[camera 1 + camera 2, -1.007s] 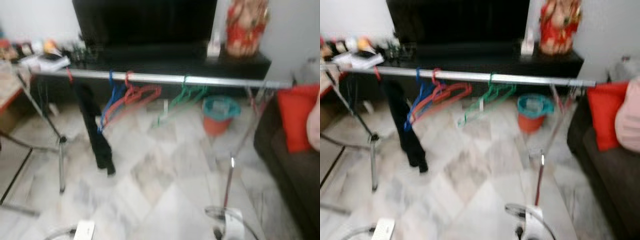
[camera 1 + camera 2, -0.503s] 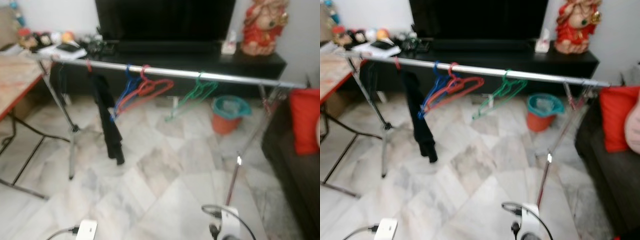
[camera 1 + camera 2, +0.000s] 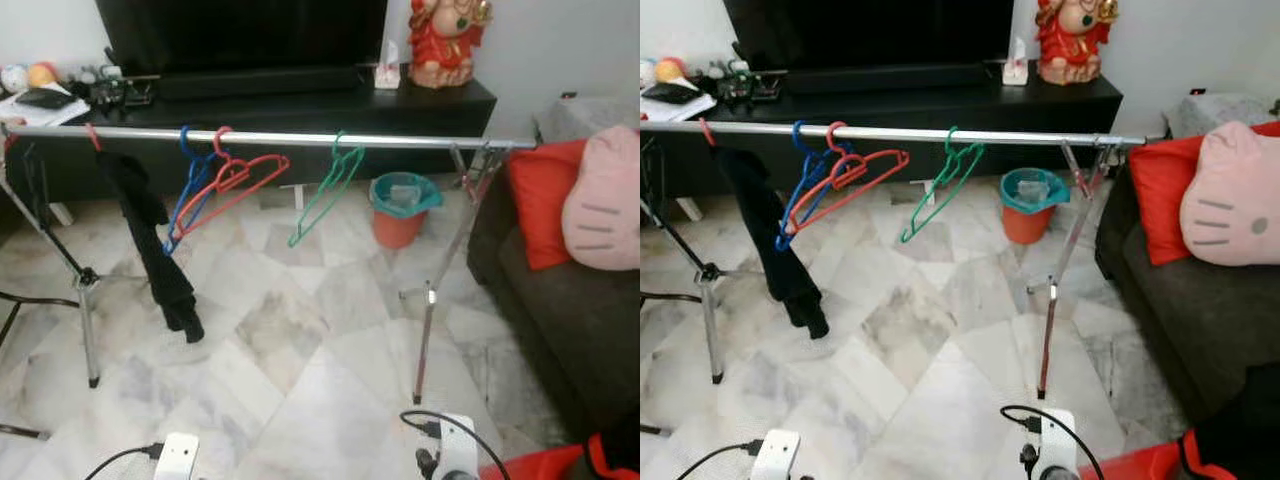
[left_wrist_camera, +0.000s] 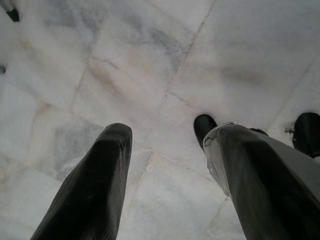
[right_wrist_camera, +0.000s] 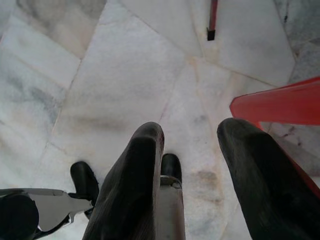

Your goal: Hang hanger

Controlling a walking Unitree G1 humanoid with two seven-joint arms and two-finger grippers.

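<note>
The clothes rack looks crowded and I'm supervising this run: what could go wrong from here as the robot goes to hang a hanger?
1. Neither the left claw nor the right claw holds a hanger; both are open over the floor, so a pickup must come first.
2. A cable loops out at each claw; reaching in could snag it.
3. The red hanger and blue hanger overlap, so a hanger added there might tangle.

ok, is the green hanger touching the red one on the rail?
No: the green hanger hangs by itself further along the rail, with a clear stretch of bare rail between it and the red hanger.
</note>
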